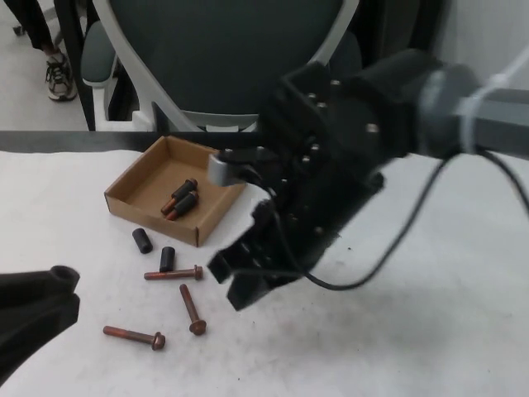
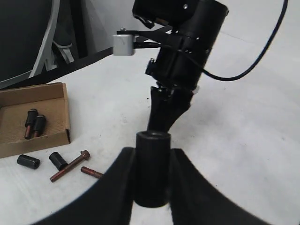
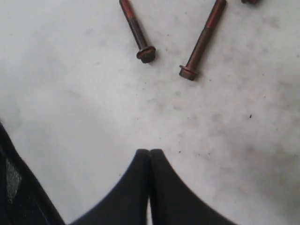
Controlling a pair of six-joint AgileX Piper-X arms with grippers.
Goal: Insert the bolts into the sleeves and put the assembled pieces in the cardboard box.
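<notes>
the left gripper (image 2: 153, 157) has its jaws closed across the body of one black sleeve (image 2: 152, 185), whose open end stands clear of the fingertips. it sits over the near left corner of the tabletop (image 1: 430, 331). the right gripper (image 3: 150, 159) hangs above the middle of the tabletop with its jaws pressed fully together and nothing between them. three loose bolts (image 1: 193, 308) lie flat toward the near left. two spare sleeves (image 1: 167, 259) lie between them and the cardboard box (image 1: 132, 178). the box sits by the far left edge with two assembled pieces (image 1: 182, 200) inside.

the step in hand looks to be fetching a bolt for the held sleeve. to do it well, the right jaws should open before they come down, and set themselves across a shank rather than along it. gripping close to the head would leave the plain end free to enter the bore. the bolt nearest the gripper seems the safest pick, since its neighbours could get nudged. the left gripper should hold the sleeve steady with its opening exposed.
</notes>
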